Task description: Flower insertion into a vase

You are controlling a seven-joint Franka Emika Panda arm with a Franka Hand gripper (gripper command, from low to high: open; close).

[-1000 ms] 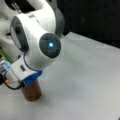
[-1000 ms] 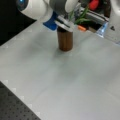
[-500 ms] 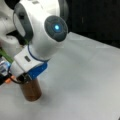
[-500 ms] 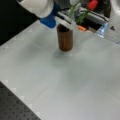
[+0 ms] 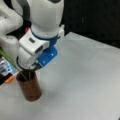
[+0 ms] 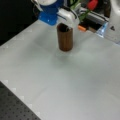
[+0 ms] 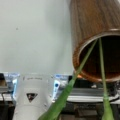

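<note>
Both front views face the vase [image 5: 29,86] oppositely; wrist view looks close into it.

**Object counts on the table**

One vase [image 5: 29,87] is standing on one table [image 5: 82,82]; both front views are showing it [image 6: 65,37]. Two green stems [image 7: 101,67] are entering its mouth in the wrist view. One red flower head [image 6: 92,4] is showing. One gripper [image 5: 28,68] is appearing.
</note>
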